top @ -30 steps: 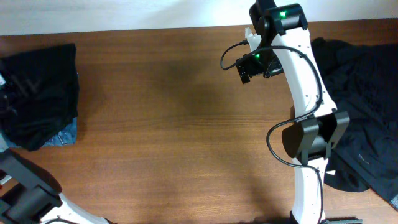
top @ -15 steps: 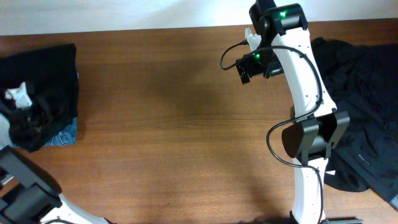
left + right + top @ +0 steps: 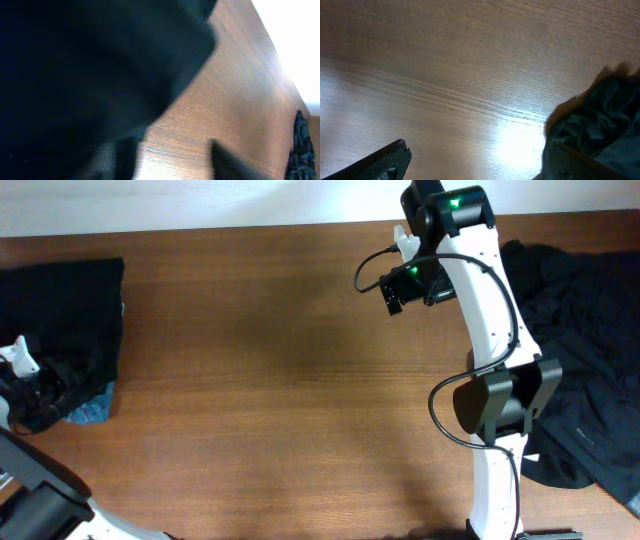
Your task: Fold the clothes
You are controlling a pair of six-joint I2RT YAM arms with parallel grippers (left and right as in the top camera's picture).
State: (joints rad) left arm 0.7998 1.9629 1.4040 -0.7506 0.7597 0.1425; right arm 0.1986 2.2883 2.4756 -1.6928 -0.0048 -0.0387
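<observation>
A folded stack of black clothes (image 3: 65,305) lies at the table's left edge, with faded blue denim jeans (image 3: 90,409) peeking out under its front corner. A loose pile of black clothes (image 3: 590,340) covers the right end of the table. My left gripper (image 3: 22,370) is at the front edge of the stack. In the left wrist view its blurred fingers (image 3: 172,160) stand apart over bare wood, with black fabric (image 3: 85,75) beside them. My right gripper (image 3: 404,238) hovers at the far edge of the table; its fingers (image 3: 475,165) are open and empty, with black cloth (image 3: 600,115) beside the right finger.
The wooden table (image 3: 280,380) spans the view between the two heaps. My right arm's white links and black cable (image 3: 490,360) reach from the front edge up the right-middle. A pale wall (image 3: 200,200) runs along the table's far edge.
My left gripper has come in from the left edge and down to the front-left part of the folded stack. The stack now lies flatter. The right arm has not moved.
</observation>
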